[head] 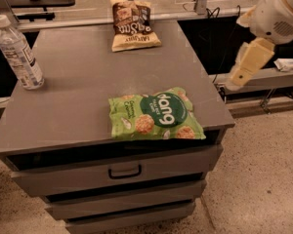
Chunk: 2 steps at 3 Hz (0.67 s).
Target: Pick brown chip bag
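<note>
The gripper (244,65) hangs at about 2 o'clock in the view, in the air off the right edge of the grey cabinet (78,96); it is open. The green dang bag (154,115) lies at 6 o'clock on the top. The brown chip bag (134,23) lies at 12 o'clock by the far edge. A water bottle (19,52) stands at 9 o'clock.
</note>
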### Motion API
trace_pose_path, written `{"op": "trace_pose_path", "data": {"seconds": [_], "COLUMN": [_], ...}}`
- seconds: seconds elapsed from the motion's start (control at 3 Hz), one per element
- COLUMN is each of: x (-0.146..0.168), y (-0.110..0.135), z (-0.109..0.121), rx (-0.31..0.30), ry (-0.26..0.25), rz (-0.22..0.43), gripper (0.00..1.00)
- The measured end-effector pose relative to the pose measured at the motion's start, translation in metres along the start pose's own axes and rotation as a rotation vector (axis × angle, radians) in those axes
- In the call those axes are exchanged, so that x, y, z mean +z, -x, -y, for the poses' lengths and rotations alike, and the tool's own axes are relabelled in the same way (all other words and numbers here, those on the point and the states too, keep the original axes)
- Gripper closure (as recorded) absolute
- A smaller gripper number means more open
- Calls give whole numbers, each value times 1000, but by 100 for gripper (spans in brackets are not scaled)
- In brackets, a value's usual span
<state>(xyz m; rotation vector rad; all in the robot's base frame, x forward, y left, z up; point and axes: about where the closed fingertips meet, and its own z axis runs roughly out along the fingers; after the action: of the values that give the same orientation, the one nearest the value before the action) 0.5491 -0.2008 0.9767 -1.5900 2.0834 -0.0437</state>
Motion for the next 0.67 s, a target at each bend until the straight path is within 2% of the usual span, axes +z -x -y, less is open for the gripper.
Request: {"op": "trace_pose_path", "data": {"seconds": [0.33,0.67], "x": [28,32], "y": [30,36], "z": [61,78], "rx": [42,51], "ry": [-55,-74], "rz": [142,177], "gripper": [0,0]}}
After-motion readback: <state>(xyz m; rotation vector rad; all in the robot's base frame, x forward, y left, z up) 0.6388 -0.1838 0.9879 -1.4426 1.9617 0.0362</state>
